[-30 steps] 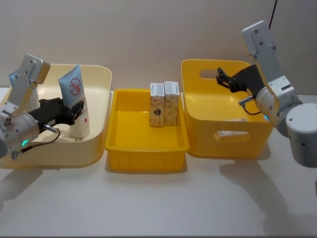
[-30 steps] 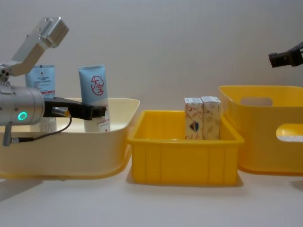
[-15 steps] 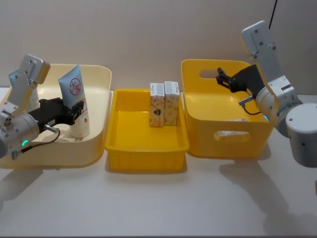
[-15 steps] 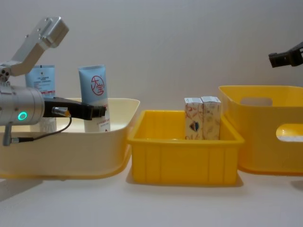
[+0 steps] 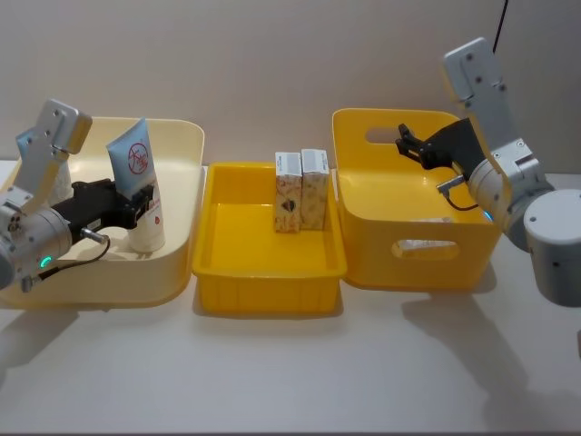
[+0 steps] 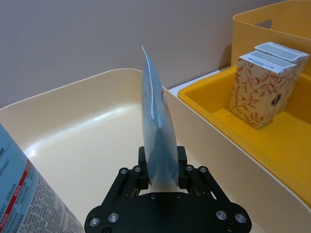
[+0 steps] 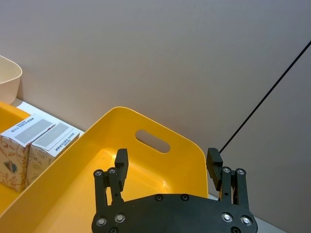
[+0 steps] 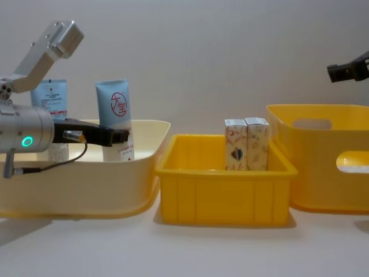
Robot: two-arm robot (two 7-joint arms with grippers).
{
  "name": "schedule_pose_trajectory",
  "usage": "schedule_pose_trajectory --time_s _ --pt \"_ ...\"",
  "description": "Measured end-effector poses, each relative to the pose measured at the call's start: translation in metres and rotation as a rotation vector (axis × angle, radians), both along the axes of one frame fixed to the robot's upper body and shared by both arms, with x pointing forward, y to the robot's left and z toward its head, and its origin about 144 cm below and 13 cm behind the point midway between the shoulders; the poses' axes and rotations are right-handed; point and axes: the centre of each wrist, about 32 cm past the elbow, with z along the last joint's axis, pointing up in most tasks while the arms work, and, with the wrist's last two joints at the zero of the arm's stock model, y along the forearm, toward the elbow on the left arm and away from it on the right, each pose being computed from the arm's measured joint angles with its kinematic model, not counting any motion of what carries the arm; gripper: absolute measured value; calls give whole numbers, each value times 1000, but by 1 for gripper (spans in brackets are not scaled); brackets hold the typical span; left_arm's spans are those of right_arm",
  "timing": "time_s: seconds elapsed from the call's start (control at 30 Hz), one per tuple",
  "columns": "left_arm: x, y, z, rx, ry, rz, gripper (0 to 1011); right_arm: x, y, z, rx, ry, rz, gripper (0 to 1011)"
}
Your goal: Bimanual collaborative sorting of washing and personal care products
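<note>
Nothing has shifted: left end effector (image 5: 139,206) stays clamped on the tube (image 5: 136,173), upright in the left-edge cream bin (image 5: 178,265). Right end effector (image 5: 406,143) gapes empty above the yellow bin (image 5: 418,265) — boxes (image 5: 300,189) already stand in the middle tray (image 5: 270,292), so little seems left.

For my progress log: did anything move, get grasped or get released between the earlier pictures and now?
Nothing visibly changed. The left tool is shut on the tube in the cream bin, the right tool hangs open above the deep yellow bin, and both boxes stand in the middle tray.
</note>
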Motion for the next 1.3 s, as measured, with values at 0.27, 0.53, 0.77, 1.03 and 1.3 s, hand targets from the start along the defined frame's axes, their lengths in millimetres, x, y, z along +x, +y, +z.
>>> schedule_pose_trajectory --time_s 0.27,0.53,0.77,1.03,1.3 --pt "-1 0 1 4 -7 0 315 0 0 0 0 0 0 1001" --pt "-2 0 17 17 -52 4 316 0 0 0 0 0 0 1001" --pt "-2 -2 40 33 -107 4 315 0 0 0 0 0 0 1001" --pt "1 -5 64 43 -165 -21 315 0 0 0 0 0 0 1001" --pt "11 -4 83 45 -217 -94 315 1 0 0 -4 1 3 1001"
